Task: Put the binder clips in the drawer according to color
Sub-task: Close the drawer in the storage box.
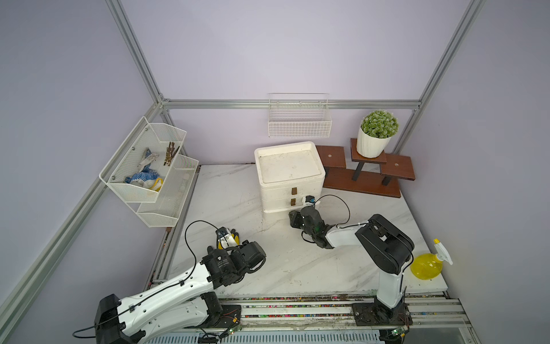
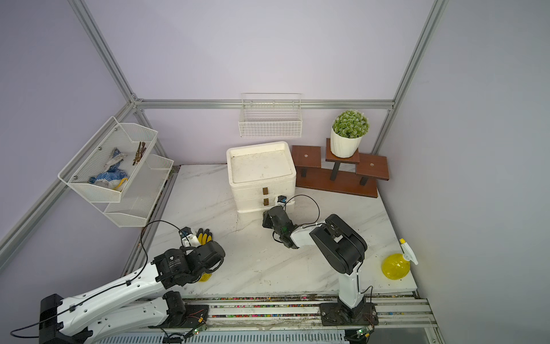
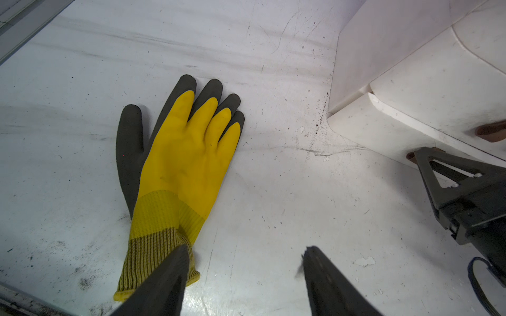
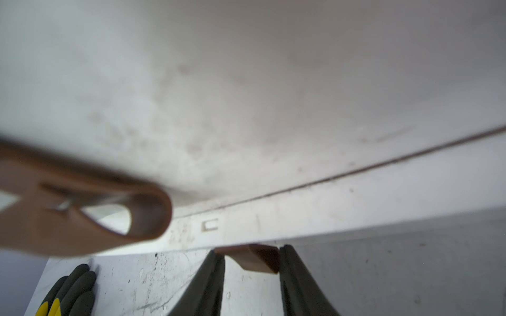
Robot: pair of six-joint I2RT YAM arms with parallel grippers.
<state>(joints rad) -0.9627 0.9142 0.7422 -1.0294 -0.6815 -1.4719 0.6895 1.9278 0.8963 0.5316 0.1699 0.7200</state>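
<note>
One white drawer unit (image 1: 290,166) stands on the one bench (image 1: 226,193), and two brown pull tabs (image 1: 294,190) show in both top views. There is one yellow-and-grey glove (image 3: 180,153), one yellow spray bottle (image 1: 425,266), one potted plant (image 1: 376,134), one wooden stand (image 1: 361,186) with three platforms, one wire basket (image 1: 299,126), one two-tier mesh rack (image 1: 140,178) and two robot arms (image 1: 172,290).

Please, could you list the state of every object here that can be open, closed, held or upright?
left gripper: open, empty.
right gripper: part open around bottom drawer handle.
upper two drawers: closed.
bottom drawer: slightly open.
glove: lying flat.
spray bottle: upright.
plant pot: upright.
wall basket: empty.
</note>
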